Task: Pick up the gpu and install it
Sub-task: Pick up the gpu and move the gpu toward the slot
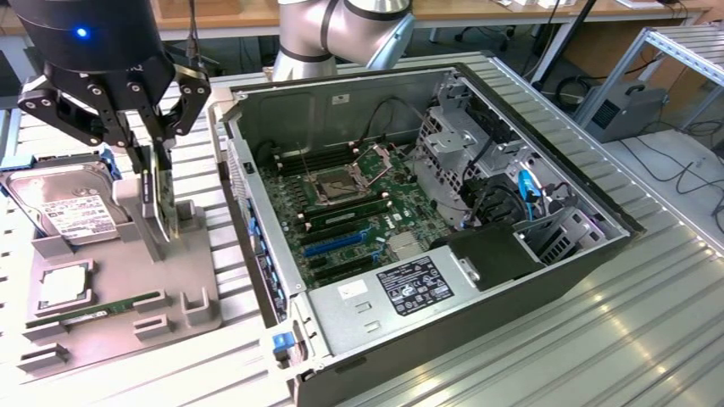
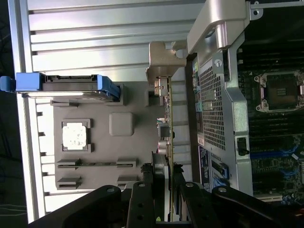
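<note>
Your gpu is standing upright on its long edge, so you see it nearly edge-on. It's a thin dark board with a yellow-green edge line, small connectors and a dark block on one face. A silver end bracket caps one end and is bent over at the tip. The card sits over the gray parts fixture, outside the open PC case, just beside its perforated outer wall and parallel to it. The gripper fingers sit against both faces at the card's upper edge, so it reads as pinched. You can't tell whether the lower edge is seated in the fixture slot or clear of it.
</note>
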Controlling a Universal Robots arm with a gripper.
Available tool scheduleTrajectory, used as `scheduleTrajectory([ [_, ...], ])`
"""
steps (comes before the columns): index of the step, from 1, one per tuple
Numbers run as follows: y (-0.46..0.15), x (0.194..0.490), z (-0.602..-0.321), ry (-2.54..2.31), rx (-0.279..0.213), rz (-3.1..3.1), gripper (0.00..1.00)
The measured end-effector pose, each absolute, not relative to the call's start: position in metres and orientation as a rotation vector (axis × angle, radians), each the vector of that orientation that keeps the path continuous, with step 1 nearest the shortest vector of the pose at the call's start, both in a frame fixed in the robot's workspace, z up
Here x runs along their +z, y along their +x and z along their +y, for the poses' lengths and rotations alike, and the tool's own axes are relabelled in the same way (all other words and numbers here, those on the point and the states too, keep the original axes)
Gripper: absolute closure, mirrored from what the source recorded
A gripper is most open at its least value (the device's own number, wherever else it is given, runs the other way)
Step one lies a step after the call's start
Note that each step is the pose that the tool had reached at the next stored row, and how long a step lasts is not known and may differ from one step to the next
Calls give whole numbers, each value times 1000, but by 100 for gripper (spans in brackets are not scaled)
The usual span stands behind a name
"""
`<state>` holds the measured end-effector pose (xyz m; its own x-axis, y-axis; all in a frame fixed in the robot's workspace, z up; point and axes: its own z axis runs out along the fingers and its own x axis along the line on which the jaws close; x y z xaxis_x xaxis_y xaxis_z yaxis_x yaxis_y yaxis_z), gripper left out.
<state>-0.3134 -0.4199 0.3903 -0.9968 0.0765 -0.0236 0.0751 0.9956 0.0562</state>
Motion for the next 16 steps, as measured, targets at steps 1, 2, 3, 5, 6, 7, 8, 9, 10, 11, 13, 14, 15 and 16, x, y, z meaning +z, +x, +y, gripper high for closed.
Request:
scheduleTrajectory([
  [1, -313, 390, -420, 118, 86, 3112, 73],
  [2, -313, 391, -420, 118, 86, 3112, 73],
  [3, -313, 391, -420, 118, 86, 3112, 73],
  [5, -313, 391, -420, 118, 86, 3112, 73],
  [6, -313, 392, -420, 118, 86, 3112, 73],
  [7, -313, 392, -420, 118, 86, 3112, 73],
  [8, -313, 392, -420, 118, 86, 3112, 73],
  [9, -313, 392, -420, 118, 86, 3112, 73],
  [10, -313, 392, -420, 118, 86, 3112, 73],
  [11, -313, 392, -420, 118, 86, 3112, 73],
  [13, -313, 393, -420, 118, 86, 3112, 73],
  [14, -313, 393, -420, 118, 86, 3112, 73],
  [15, -313, 393, -420, 118, 86, 3113, 73],
  [16, -313, 393, -420, 118, 86, 3112, 73],
])
